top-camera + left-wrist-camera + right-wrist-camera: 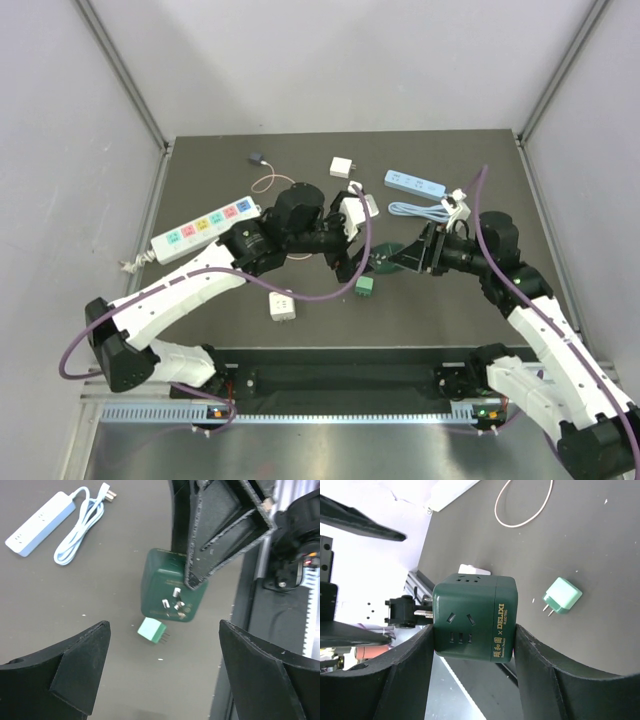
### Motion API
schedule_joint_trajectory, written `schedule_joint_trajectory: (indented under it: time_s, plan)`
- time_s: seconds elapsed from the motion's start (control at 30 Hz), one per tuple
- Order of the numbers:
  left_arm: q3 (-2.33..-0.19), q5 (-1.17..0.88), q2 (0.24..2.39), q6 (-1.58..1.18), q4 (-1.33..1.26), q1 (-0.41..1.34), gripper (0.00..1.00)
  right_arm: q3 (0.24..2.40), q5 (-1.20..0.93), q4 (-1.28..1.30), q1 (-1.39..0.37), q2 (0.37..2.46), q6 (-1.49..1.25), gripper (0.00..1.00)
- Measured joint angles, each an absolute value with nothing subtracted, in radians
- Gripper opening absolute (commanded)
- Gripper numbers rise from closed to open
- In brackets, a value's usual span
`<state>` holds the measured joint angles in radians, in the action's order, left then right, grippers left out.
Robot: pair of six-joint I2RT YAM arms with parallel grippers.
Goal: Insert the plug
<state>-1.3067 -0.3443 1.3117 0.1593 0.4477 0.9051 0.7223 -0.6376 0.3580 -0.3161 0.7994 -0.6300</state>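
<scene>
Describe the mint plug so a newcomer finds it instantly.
On the dark table, find the dark green cube held in the right tool, mid-table. The plug lies on the table just beside it: small, mint green, two pins, while the other small adapters are white.

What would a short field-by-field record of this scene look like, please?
right gripper: shut on the dark green cube socket, gripped on two opposite sides
left gripper: open, empty, looking onto the socket's pronged face
light green plug: lying loose on the table, prongs bare
other items: blue power strip far right; white power strip with coloured sockets, left
task state: plug not yet inserted
</scene>
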Motion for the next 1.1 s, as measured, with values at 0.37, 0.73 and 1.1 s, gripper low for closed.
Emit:
schedule_joint_trajectory:
  time_s: [0.37,0.73,1.1]
  plan:
    - [-1.343,-0.258,1.390,0.214,0.458,0.944,0.90,0.742,-0.662,0.321,-0.326,0.823,-0.676,0.39]
    - [-1.361,-0.222,1.480,0.241,0.460,0.955,0.77,0.754,-0.667,0.292,-0.329,0.872,-0.704,0.38]
    - [-1.353,-0.228,1.478,0.220,0.437,0.960,0.10,0.755,-0.648,0.272,-0.332,0.859,-0.735,0.45]
